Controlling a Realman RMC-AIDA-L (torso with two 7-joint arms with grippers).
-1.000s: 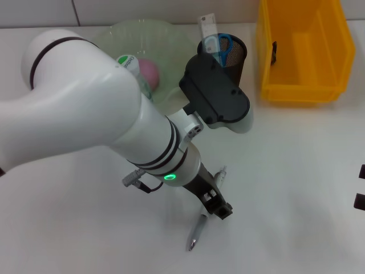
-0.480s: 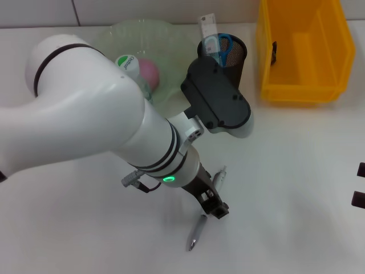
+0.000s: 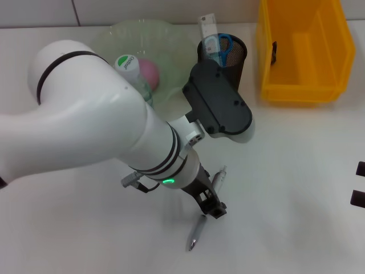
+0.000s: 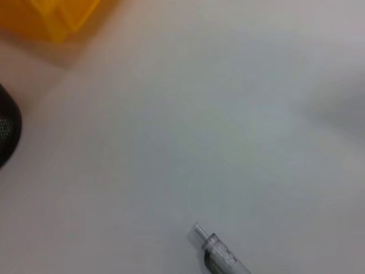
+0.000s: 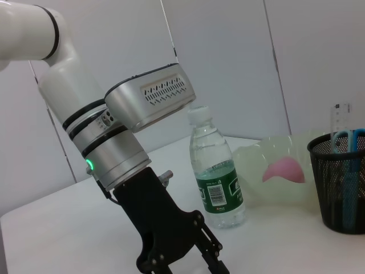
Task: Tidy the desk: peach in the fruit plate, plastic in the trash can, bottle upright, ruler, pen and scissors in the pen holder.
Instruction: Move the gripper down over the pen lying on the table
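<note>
A silver pen (image 3: 199,228) lies on the white desk, its tip showing in the left wrist view (image 4: 219,256). My left gripper (image 3: 211,206) hangs open right over the pen's middle, and the right wrist view shows its fingers (image 5: 212,251) spread. The bottle (image 3: 130,67) stands upright beside the pink peach (image 3: 150,71), which lies in the green fruit plate (image 3: 171,40). Blue scissors (image 3: 221,43) and a clear ruler (image 3: 207,24) stand in the black mesh pen holder (image 3: 235,61). The plastic is out of view. My right gripper (image 3: 360,184) rests open at the right edge.
A yellow trash can (image 3: 302,85) stands at the back right, just beyond the pen holder. My bulky left arm (image 3: 102,125) covers the left half of the desk. Bare white desk (image 3: 285,188) lies between the pen and my right gripper.
My left gripper has shifted slightly left and nearer over the pen. The pen has not moved.
</note>
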